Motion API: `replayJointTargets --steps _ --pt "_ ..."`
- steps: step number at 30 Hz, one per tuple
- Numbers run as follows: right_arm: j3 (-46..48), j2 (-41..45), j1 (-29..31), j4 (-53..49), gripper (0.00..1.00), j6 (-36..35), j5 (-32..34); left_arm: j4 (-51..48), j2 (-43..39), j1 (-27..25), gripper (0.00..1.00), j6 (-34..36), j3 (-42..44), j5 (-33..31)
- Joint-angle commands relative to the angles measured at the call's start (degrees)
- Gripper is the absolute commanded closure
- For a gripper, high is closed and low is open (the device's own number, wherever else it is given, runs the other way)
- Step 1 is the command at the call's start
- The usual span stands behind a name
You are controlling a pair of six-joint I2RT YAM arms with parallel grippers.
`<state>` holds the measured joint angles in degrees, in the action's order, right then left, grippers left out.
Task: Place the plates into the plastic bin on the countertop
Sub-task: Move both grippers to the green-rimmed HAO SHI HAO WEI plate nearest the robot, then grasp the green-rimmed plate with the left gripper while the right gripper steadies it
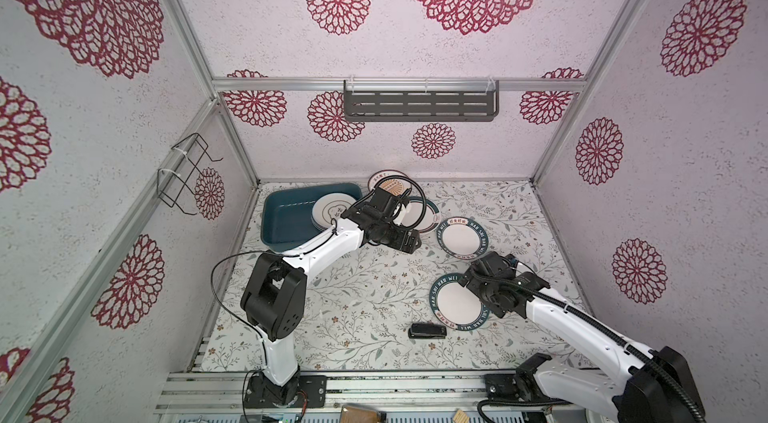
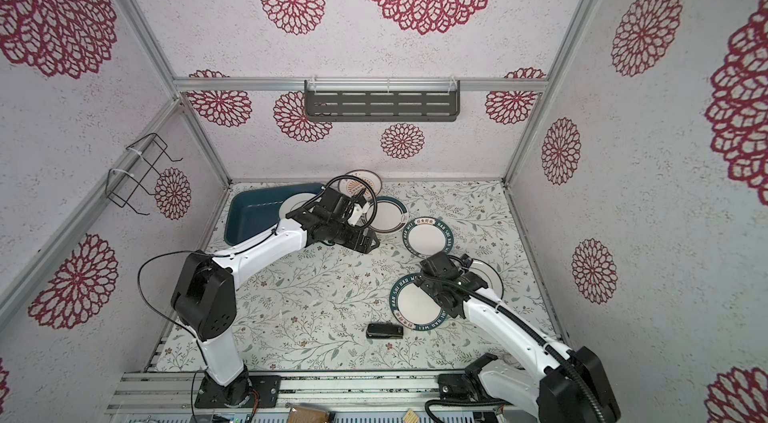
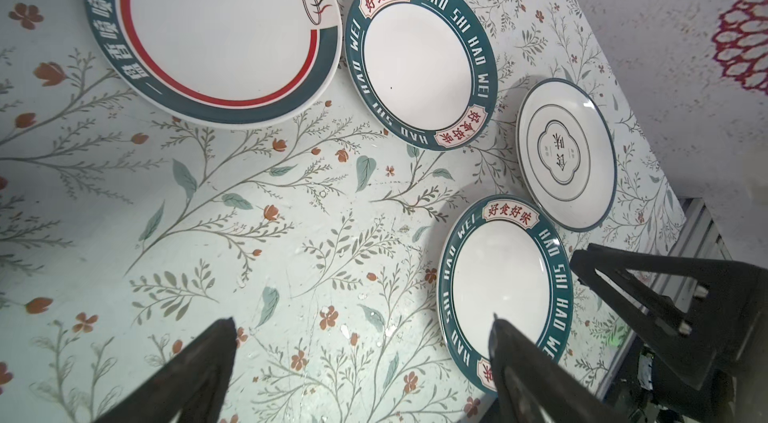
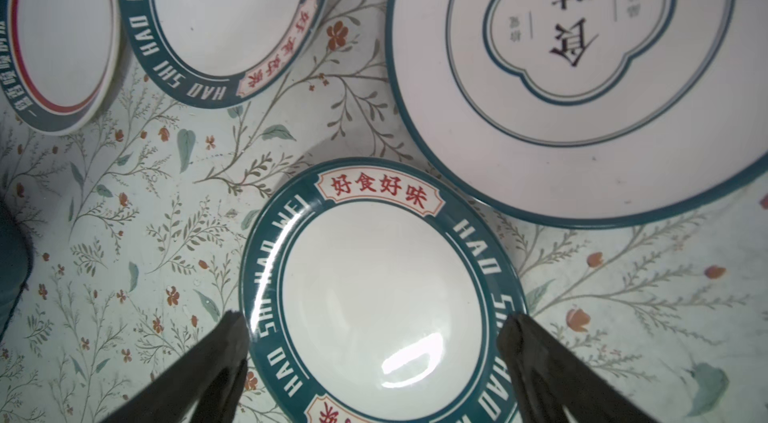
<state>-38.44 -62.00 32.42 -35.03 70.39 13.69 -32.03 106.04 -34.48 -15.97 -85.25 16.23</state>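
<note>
**Bimanual plate clearing: approach to a grasp.** We see the right gripper (image 4: 376,317) spread wide and empty. Its two dark fingers flank the nearest plate (image 4: 382,300), which is round, shallow and white with a dark teal rim lettered HAO SHI HAO WEI. The tips are above it, not touching it. The left gripper (image 3: 361,319) is likewise released and holds nothing. It hangs over the countertop (image 1: 353,296), a white surface printed with leafy vines, beside the dark teal-blue rectangular plastic bin (image 1: 286,217) in the far left corner.

The bin already holds a small stack of white plates (image 1: 330,211) at its right end. Also out on the countertop lie:
- a matching teal-rimmed plate (image 1: 461,236)
- a larger red-ringed plate (image 3: 216,26)
- an orange sunburst plate (image 1: 388,184)
- a thin-ringed white plate (image 4: 582,46), just beside the target

A small black oblong object (image 1: 427,330) lies near the front.

We judge the step in hand to be lifting the nearest plate. Done well, we would take it by the rim rather than across its width, with one finger under the lip and one on top. The grip belongs on the side away from the thin-ringed neighbour, and it should close firmly, since the glaze looks slick. The left arm stands on the way to the bin and should clear first.
</note>
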Motion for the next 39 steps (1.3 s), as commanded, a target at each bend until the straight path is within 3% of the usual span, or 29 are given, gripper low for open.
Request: replayJointTargets --steps 1,5,12,19,25,32,39 --pt "1.4 2.0 0.3 -4.3 0.01 4.7 1.4 0.2 -0.1 0.5 0.03 1.4 0.2 0.4" --pt "5.0 3.5 0.3 -2.2 0.01 5.4 0.8 -0.2 0.6 0.4 0.03 1.3 0.4 0.9" --pt "12.3 4.3 0.3 13.1 0.01 5.3 -2.1 -1.2 1.3 -0.4 0.02 1.2 -0.7 1.4" --pt "13.3 -0.4 0.3 25.0 0.01 -1.0 -6.3 -4.6 4.6 -0.4 0.02 1.1 -4.4 3.0" --pt "9.0 -8.8 0.3 30.8 0.01 -7.5 -11.7 -6.9 5.9 0.4 0.01 0.5 -4.0 5.5" --pt "1.7 -17.3 0.3 31.8 0.01 -14.7 -14.9 -6.6 8.2 4.4 0.02 -1.5 -0.7 13.5" --pt "-3.2 -24.9 0.6 34.9 0.01 -17.1 -20.0 -7.0 10.2 5.1 0.04 -2.0 1.5 16.1"
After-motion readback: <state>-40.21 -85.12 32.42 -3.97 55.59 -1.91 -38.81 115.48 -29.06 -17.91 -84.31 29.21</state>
